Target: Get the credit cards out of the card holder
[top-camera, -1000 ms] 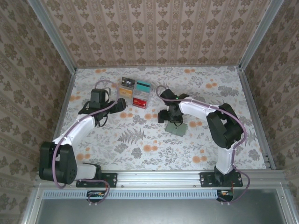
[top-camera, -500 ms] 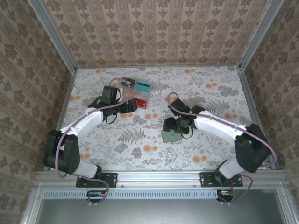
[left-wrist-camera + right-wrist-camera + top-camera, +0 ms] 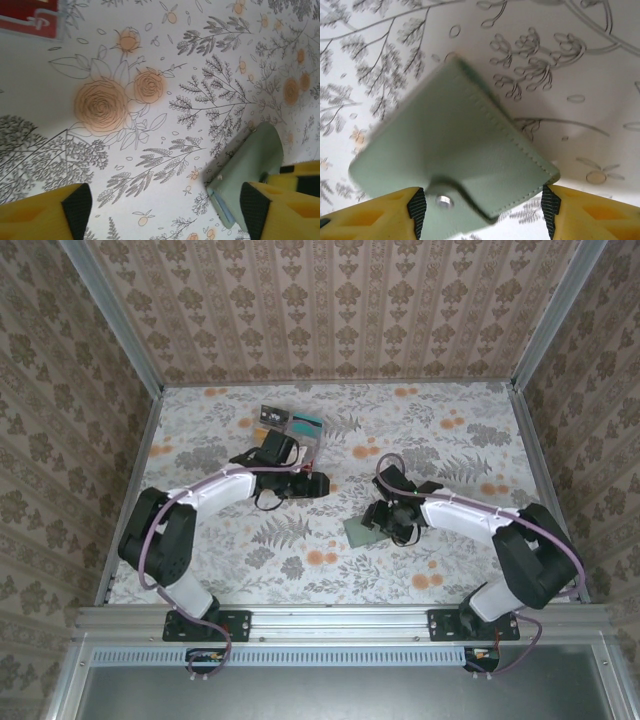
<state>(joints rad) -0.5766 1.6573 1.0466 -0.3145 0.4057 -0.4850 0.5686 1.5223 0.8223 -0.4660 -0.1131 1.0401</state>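
Right wrist view: right claw (image 3: 482, 206) is still open, closing over tilted grey-green bifold wallet (image 3: 455, 145); left claw (image 3: 165, 200) is hovering wide open, empty, above floral tabletop (image 3: 125, 165).

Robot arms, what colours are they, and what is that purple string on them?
The left arm and the right arm both have smooth white tube-shaped links joined by chunky black joints. The purple string is a cable that runs along each arm down to its black base plate. The fingers are bright yellow blocks with black pads on their inner faces.
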